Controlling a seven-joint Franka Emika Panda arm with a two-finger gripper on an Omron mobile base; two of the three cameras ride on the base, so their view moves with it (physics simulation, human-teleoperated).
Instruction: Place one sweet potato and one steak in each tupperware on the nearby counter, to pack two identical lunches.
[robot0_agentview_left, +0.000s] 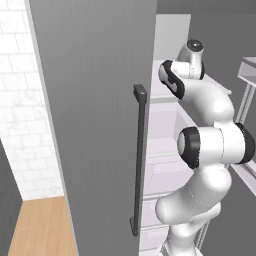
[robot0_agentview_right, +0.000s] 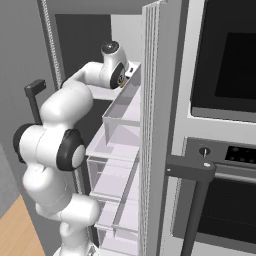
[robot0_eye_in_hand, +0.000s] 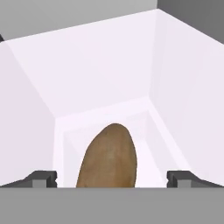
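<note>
- Reaching deep into an open fridge (robot0_agentview_right: 125, 150), between grey door (robot0_agentview_left: 95, 125) and white shelves.
- Gripper (robot0_eye_in_hand: 112, 177) spread wide, dark fingertips (robot0_eye_in_hand: 41, 178) apart at either side of a brown sweet potato (robot0_eye_in_hand: 109, 157), gripping nothing.
- Sweet potato lying in the white fridge bin, pointed end toward the back wall, directly between the open jaws.
- Black oven (robot0_agentview_right: 225, 125) just right of the fridge.

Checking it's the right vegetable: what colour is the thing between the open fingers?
Mottled brown, a sweet potato on the white fridge shelf; hand view shows it best.
</note>
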